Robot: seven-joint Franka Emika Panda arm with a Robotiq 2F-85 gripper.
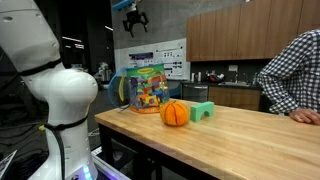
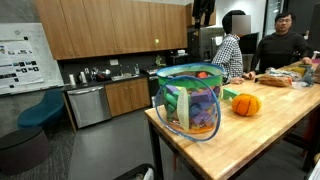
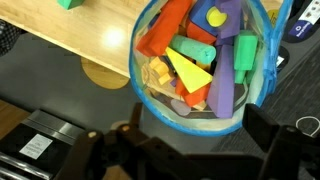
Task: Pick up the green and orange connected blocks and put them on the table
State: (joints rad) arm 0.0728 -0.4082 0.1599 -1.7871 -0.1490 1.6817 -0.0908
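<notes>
Likely light, squashy foam; hardly fragile. Best pinched across the orange bar of green and orange blocks [image 3: 178, 45] in bag [image 3: 200, 122]. Noted overhead: gripper [image 1: 133, 20] spread wide, empty.

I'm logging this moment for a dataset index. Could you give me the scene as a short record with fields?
surface: long light wooden butcher-block table
container: clear plastic bag with blue trim, standing near the table's end
contents: colourful foam blocks, piled loosely
loose items: orange ribbed ball and green arch-shaped block, side by side on the table
arm: Robotiq gripper, high above the bag, open, holding nothing
people: person in a checked shirt at the table
task state: nothing picked up yet
</notes>
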